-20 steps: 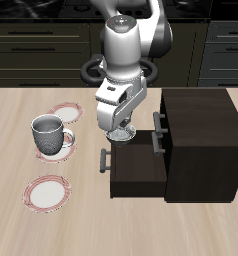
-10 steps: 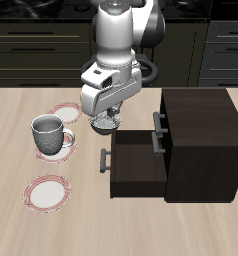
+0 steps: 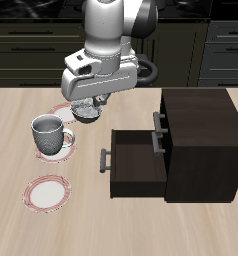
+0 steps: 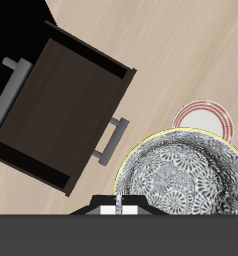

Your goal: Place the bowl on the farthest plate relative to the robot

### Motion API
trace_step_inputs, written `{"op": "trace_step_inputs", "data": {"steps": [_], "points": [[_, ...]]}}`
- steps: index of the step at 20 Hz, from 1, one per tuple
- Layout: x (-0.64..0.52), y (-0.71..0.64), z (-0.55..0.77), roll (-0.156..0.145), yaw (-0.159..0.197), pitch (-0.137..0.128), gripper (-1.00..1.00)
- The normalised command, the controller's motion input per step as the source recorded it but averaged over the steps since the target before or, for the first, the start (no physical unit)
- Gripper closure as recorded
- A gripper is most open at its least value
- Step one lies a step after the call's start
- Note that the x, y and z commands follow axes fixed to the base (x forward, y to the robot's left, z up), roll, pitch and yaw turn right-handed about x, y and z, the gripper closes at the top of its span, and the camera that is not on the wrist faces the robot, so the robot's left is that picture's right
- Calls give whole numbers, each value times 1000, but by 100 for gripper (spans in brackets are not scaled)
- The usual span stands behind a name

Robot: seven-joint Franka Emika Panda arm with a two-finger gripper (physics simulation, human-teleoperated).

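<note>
Gripper [image 3: 87, 112] clamps the bowl [image 4: 183, 179] aloft; its fingers are largely hidden. One plate [image 3: 47, 191] lies near the table's front edge, unobstructed.

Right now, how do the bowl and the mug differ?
The bowl is held off the table in the gripper; the mug stands on a plate. The bowl is shallow and patterned inside; the mug is taller, with a handle. Both are whitish-grey.
</note>
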Motion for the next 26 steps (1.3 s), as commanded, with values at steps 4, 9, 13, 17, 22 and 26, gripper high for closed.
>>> {"op": "trace_step_inputs", "data": {"steps": [4, 9, 13, 17, 22, 26], "points": [[24, -114, 161, -9, -217, 16, 100], [40, -73, 142, -9, -140, 5, 100], [49, 9, 64, -9, -70, -11, 100], [120, -181, 218, -1, -177, 16, 100], [104, -172, 155, -21, -122, -13, 100], [124, -133, 217, -17, -84, -14, 100]]}}
